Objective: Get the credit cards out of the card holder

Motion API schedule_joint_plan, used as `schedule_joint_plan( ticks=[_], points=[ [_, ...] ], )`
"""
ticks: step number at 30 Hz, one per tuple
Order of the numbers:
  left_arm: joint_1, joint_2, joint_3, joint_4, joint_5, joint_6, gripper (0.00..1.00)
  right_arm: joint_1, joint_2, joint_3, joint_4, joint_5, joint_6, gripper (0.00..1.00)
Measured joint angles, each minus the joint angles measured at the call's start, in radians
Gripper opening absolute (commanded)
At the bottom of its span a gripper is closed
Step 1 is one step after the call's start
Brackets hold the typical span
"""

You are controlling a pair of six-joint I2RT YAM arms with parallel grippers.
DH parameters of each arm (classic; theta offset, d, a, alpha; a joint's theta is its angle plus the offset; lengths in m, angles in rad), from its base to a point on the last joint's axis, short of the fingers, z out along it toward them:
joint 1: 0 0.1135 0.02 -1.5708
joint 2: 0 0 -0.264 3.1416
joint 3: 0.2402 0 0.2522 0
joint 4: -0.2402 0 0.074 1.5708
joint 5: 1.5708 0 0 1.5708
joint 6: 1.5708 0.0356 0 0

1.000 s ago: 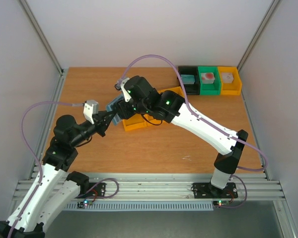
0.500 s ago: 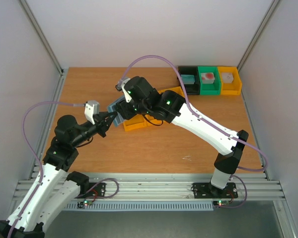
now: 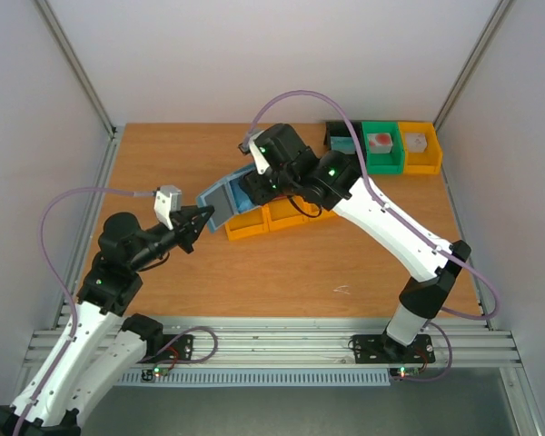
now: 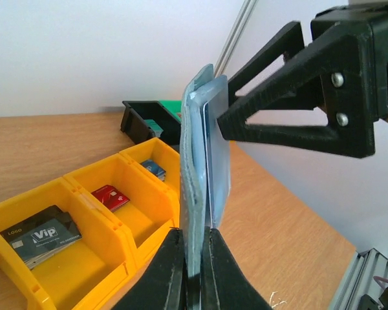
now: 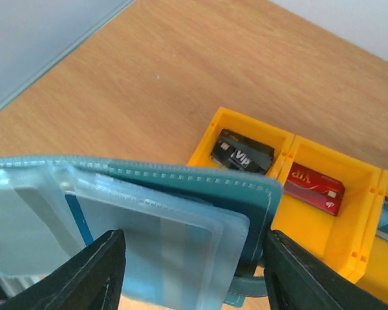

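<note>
You had the left end effector (image 4: pixel 193 248) clamped on the lower edge of the card holder (image 4: pixel 197 161), so that the wallet stood on edge above the tabletop (image 3: pixel 163 154) with its clear sleeves turned toward the other arm. This hold kept the sleeve mouths free for extraction.

The right end effector (image 5: pixel 191 274) had its fingers apart, one on either side of the sleeves, and gripped nothing. From there it could reach a sleeve without disturbing the clamp.

The card holder hung just beside the yellow bins (image 3: pixel 254 227), which kept each transfer short. Dark grey, red and blue cards (image 4: pixel 154 170) lay one colour to a compartment.

Whether a sleeve still held a card could not be told; the task was judged near completion.
</note>
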Motion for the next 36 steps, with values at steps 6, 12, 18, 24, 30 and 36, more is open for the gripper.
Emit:
schedule_joint_plan(
  ticks=[6,12,18,24,30,36],
  points=[
    [0.000,-0.016,0.000,-0.002,0.031,0.010,0.00,-0.068,-0.058,-0.089,-0.008,-0.161,-0.087,0.98],
    [0.000,-0.046,0.000,0.016,0.116,0.042,0.00,-0.158,-0.181,-0.175,-0.027,-0.385,-0.197,0.97],
    [0.000,-0.048,0.000,0.046,0.228,0.062,0.00,-0.164,-0.241,-0.183,-0.036,-0.589,-0.269,0.61],
    [0.000,-0.048,0.000,0.068,0.258,0.040,0.00,-0.164,-0.235,-0.188,-0.037,-0.708,-0.289,0.01],
    [-0.006,-0.036,0.000,0.054,0.172,-0.010,0.46,-0.164,-0.236,-0.197,-0.036,-0.733,-0.267,0.01],
    [-0.002,0.003,0.008,-0.062,-0.125,-0.026,0.63,-0.162,-0.215,-0.172,-0.077,-0.564,-0.145,0.01]
  ],
)
